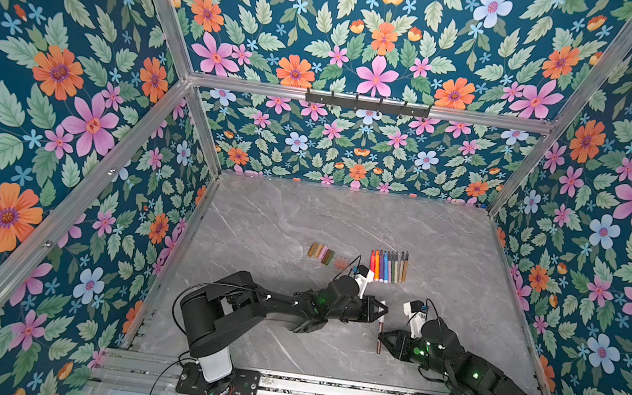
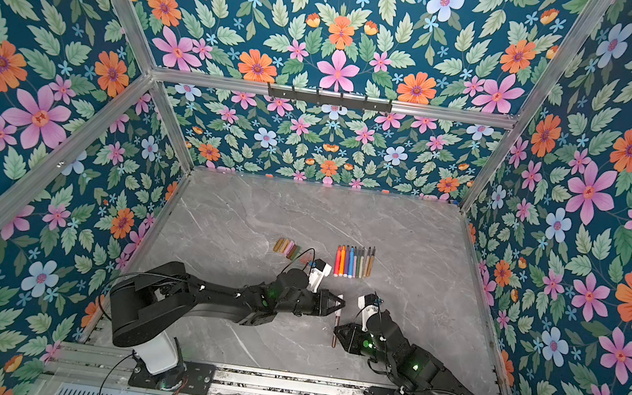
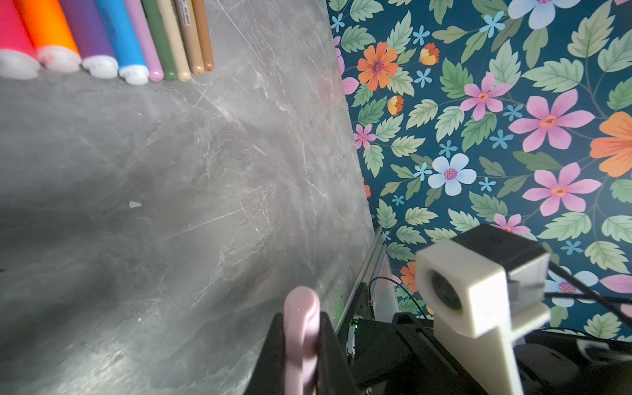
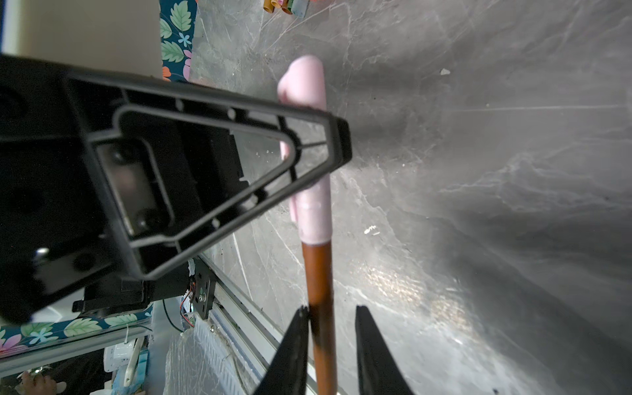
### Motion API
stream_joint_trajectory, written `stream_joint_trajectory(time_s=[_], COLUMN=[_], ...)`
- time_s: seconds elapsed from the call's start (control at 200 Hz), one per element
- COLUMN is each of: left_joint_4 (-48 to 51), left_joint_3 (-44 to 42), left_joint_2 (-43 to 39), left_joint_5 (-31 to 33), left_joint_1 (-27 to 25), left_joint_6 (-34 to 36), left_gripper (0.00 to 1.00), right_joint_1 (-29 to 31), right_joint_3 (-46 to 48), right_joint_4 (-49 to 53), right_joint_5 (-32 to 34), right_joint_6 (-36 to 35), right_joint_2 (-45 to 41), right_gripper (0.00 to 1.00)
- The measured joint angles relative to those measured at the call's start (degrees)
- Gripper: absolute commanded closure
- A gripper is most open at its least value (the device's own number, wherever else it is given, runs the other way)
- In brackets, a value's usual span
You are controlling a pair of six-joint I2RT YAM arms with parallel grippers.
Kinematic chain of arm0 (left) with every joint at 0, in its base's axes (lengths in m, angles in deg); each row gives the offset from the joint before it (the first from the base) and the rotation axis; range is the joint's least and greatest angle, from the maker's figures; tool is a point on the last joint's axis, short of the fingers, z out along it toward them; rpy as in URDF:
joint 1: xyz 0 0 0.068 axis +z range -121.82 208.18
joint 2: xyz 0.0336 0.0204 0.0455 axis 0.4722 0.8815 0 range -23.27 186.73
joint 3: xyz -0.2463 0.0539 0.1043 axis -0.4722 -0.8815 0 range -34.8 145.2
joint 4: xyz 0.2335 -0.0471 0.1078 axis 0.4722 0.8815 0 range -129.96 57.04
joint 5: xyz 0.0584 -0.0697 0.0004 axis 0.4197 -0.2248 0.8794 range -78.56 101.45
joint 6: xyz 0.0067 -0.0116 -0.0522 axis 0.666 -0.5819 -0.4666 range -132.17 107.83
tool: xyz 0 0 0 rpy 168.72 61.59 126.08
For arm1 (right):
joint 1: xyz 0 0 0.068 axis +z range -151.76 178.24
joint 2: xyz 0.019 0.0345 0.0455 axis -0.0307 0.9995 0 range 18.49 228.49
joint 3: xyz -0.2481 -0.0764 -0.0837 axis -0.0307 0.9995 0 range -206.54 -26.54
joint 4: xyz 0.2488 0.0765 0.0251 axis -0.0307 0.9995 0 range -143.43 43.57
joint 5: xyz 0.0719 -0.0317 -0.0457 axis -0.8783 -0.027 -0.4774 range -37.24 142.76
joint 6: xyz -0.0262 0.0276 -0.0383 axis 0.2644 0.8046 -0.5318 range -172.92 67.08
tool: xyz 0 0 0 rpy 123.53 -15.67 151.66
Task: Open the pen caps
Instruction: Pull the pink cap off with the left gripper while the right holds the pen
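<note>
Your right gripper [image 4: 330, 309] stands parted around the brown pen [image 4: 319, 273], one finger touching its barrel; your left gripper [image 3: 302, 328] is clamped on its pink cap [image 4: 307, 85], still seated, toward the front of the table [image 1: 303, 213].

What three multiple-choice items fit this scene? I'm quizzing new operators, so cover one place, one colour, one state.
1. In a top view, the loose caps lie: A left of the row of pens; B right of it; C on it.
2. The brown pen wears a cap coloured: A green; B pink; C blue.
3. The right gripper has its fingers: A shut tight; B apart around that pen; C far from any pen.
Key: 1A, caps lie left of the row; 2B, pink tops the brown barrel; 3B, a gap shows beside the barrel.
</note>
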Motion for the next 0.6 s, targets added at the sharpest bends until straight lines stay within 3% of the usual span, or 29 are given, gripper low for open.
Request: stream_joint_trajectory(time_s=[0.15, 0.26, 0.43, 0.535, 0.6], left_joint_4=[-1.68, -2.08, -0.76, 1.92, 2.19], left_joint_3=[0.11, 0.94, 2.38, 6.51, 10.62], left_joint_2=[0.79, 1.55, 1.70, 2.54, 3.61], left_joint_5=[-0.66, -1.09, -3.69, -10.71, -10.43], left_joint_1=[-0.11, -0.11, 2.10, 7.72, 12.70], left_joint_6=[-0.59, -0.81, -0.63, -0.74, -0.26], left_gripper=[1.00, 1.00, 1.00, 1.00, 1.00], right_joint_1=[-0.02, -0.13, -0.24, -0.44, -0.04], right_joint_3=[0.00, -0.07, -0.24, -0.22, -0.04], right_joint_4=[-0.11, -0.63, -1.49, -5.38, -4.42], right_joint_5=[0.00, -0.13, 0.37, 3.17, 0.79], right_joint_6=[0.00, -0.13, -0.81, -0.26, -0.39], right_joint_2=[0.20, 0.57, 0.55, 0.11, 0.44], right_gripper=[0.79, 1.00, 1.00, 1.00, 1.00])
